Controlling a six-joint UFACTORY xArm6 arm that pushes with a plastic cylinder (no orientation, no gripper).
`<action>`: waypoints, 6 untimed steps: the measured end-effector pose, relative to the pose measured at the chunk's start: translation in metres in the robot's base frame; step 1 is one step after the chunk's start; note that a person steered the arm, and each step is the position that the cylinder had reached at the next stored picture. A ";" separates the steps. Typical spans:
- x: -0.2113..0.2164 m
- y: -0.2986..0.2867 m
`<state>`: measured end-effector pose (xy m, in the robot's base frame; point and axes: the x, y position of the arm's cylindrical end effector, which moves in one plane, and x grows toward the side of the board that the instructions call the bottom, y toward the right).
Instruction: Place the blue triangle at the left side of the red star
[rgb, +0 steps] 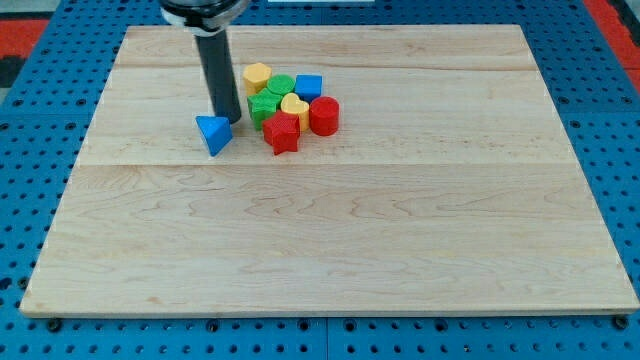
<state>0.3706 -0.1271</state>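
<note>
Tip: my tip (228, 121), the lower end of the straight dark rod, sits on the pale wooden board (330, 240) just beside the upper right of the small blue triangular block (213, 133), touching it or very nearly so.
Claw: there is none on this arm (only the rod), so nothing opens, closes or grips; the rod can only shove.
Task block: the blue triangular block lies at the view's left of the cluster, with a narrow strip of bare wood between it and the red star-shaped block (282, 132).
Judgement of progress: the triangle looks already roughly on the star's left, so little travel seems needed.
Cluster: the red star is the nearest block of a tight group with a red cylinder (324, 116), a yellow heart-shaped block (294, 105), a green block (264, 107) (shape unclear), a second green block (281, 86) behind it, a yellow block (257, 76) and a blue cube-like block (309, 87).
Risk one: a push from where the tip stands would likely drive the triangle down and to the view's left, away from the star.
Risk two: an off-centre contact on a slanted face could spin the triangle instead of sliding it.
Risk three: swinging the rod round to the triangle's far side may clip the green block or the star, since they stand near.
Writing: no brand, label or readable text shows anywhere.
</note>
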 end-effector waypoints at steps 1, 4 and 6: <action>0.017 -0.046; 0.022 -0.007; 0.029 0.015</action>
<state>0.3994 -0.1121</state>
